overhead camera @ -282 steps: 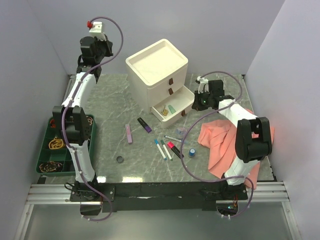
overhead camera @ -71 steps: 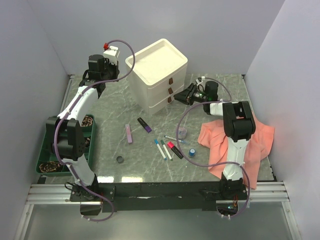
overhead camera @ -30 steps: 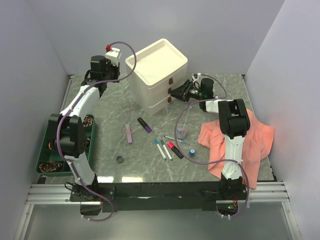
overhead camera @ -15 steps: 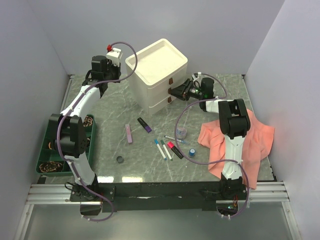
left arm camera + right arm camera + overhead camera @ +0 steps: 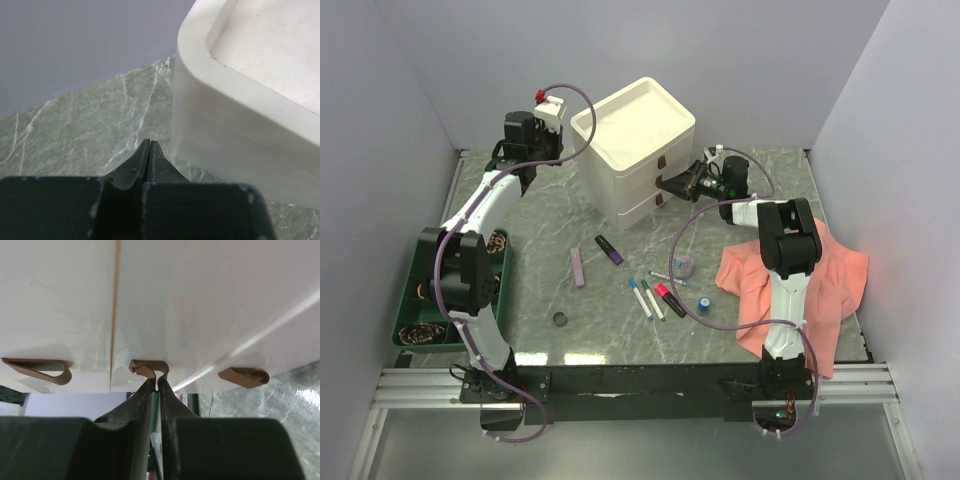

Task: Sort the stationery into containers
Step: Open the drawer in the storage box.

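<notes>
The cream-white drawer box (image 5: pixel 635 140) stands at the back with all its drawers pushed in. My right gripper (image 5: pixel 667 182) (image 5: pixel 154 383) is shut on the brown pull tab (image 5: pixel 149 366) of the middle drawer. My left gripper (image 5: pixel 525 172) (image 5: pixel 150 146) is shut and empty, hovering left of the box (image 5: pixel 235 120). On the marble lie a purple highlighter (image 5: pixel 609 249), a lilac highlighter (image 5: pixel 578 267), two blue-capped pens (image 5: pixel 646 297), a red-and-black marker (image 5: pixel 669 298), a clear tape roll (image 5: pixel 684 265), a blue-capped vial (image 5: pixel 704 305) and a dark disc (image 5: pixel 560 319).
A salmon-pink cloth (image 5: pixel 800 275) lies under the right arm at the right edge. A green compartment tray (image 5: pixel 415 300) with rubber bands sits at the left edge. Two other brown tabs (image 5: pixel 37 371) (image 5: pixel 244 376) flank the pinched one.
The drawer that stood open earlier is pushed in. In the last second my right gripper closed its jaws on the middle pull tab. The left arm has moved down and closer to the box.
</notes>
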Available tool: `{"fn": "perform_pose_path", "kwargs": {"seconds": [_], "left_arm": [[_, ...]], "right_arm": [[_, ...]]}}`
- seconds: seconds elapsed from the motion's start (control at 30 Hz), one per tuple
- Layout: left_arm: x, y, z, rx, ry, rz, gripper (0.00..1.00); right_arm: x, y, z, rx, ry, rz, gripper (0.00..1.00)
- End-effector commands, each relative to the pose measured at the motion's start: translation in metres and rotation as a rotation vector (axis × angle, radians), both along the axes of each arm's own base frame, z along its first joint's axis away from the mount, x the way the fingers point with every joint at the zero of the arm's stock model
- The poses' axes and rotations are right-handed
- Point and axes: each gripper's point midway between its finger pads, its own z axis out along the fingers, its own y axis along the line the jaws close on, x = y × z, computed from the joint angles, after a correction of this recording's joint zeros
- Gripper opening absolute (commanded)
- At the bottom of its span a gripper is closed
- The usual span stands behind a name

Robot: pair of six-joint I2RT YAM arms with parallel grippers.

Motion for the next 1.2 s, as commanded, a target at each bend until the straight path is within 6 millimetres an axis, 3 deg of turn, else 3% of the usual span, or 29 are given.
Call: {"fn": "perform_pose_path", "kwargs": {"seconds": [0.0, 0.17, 0.4, 0.7, 1.17], "left_arm": [[0.008, -0.006, 0.023, -0.004, -0.069, -0.013, 0.01], [0.008, -0.006, 0.026, -0.007, -0.074, -0.015, 0.01], [0.008, -0.007, 0.027, -0.010, -0.078, -0.021, 0.01], [0.011, -0.013, 0.033, -0.034, -0.090, -0.040, 0.01], [0.019, -0.016, 0.040, -0.050, -0.110, -0.044, 0.01]], "right_arm": [[-0.008, 0.002, 0.049, 0.023, -0.141, 0.024, 0.11], [-0.014, -0.006, 0.055, 0.017, -0.161, 0.028, 0.00], [-0.028, -0.025, 0.063, 0.001, -0.173, 0.007, 0.00], [-0.040, -0.056, 0.059, -0.037, -0.155, -0.038, 0.00], [-0.069, -0.087, 0.060, -0.076, -0.159, -0.068, 0.00]]}}
